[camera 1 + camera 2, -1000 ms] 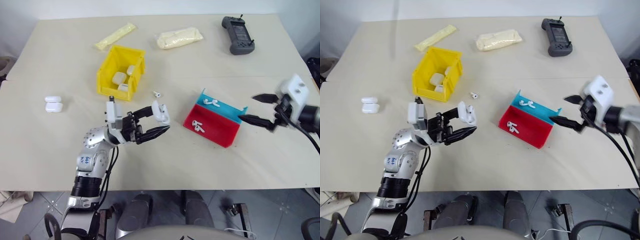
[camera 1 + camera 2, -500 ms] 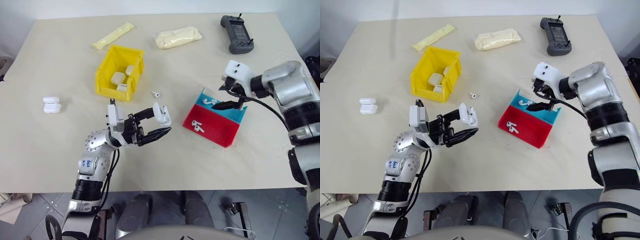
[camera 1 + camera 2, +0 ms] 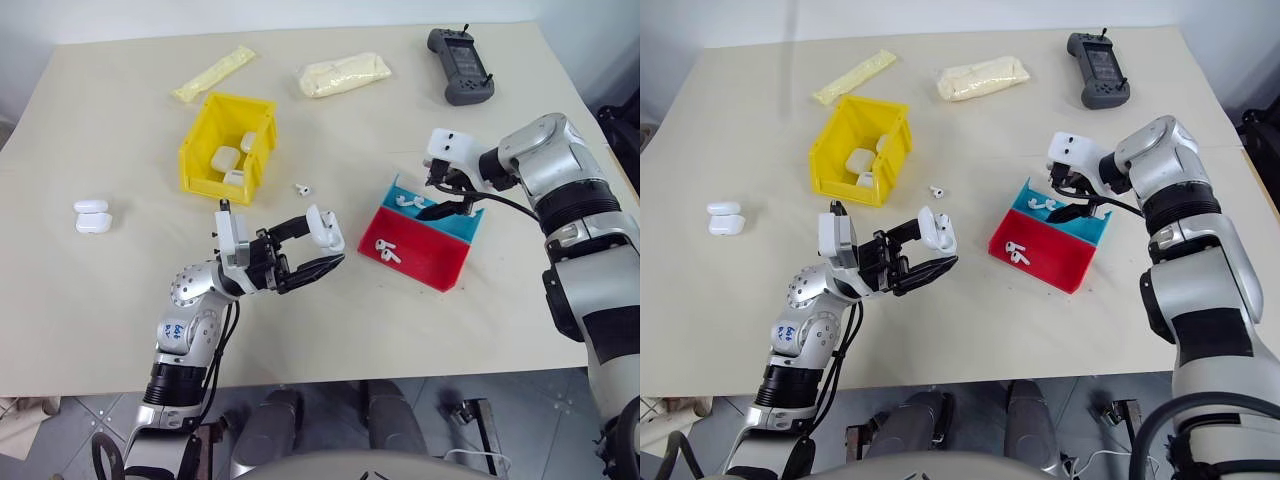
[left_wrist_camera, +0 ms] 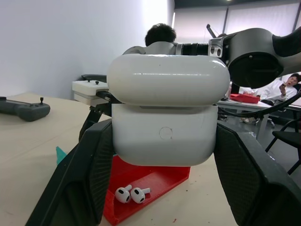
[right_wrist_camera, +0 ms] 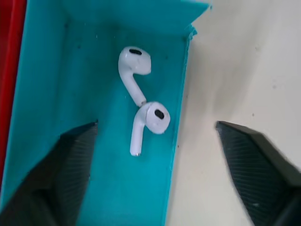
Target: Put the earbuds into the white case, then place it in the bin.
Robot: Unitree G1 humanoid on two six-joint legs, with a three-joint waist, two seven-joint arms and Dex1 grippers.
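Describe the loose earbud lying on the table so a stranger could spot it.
Find the yellow bin and the red and blue tray. Between them, on bare table, lies one earbud. The other earbuds lie in pairs inside the tray; this one is alone.

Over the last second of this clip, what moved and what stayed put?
The right gripper swung in from the table's right edge to hover, fingers apart, over the blue half of the red and blue plastic tray, above two tiny white earbuds. It grasps nothing yet. The left gripper stayed in place, holding the glossy white earbud case. The yellow plastic bin and tray are unchanged.
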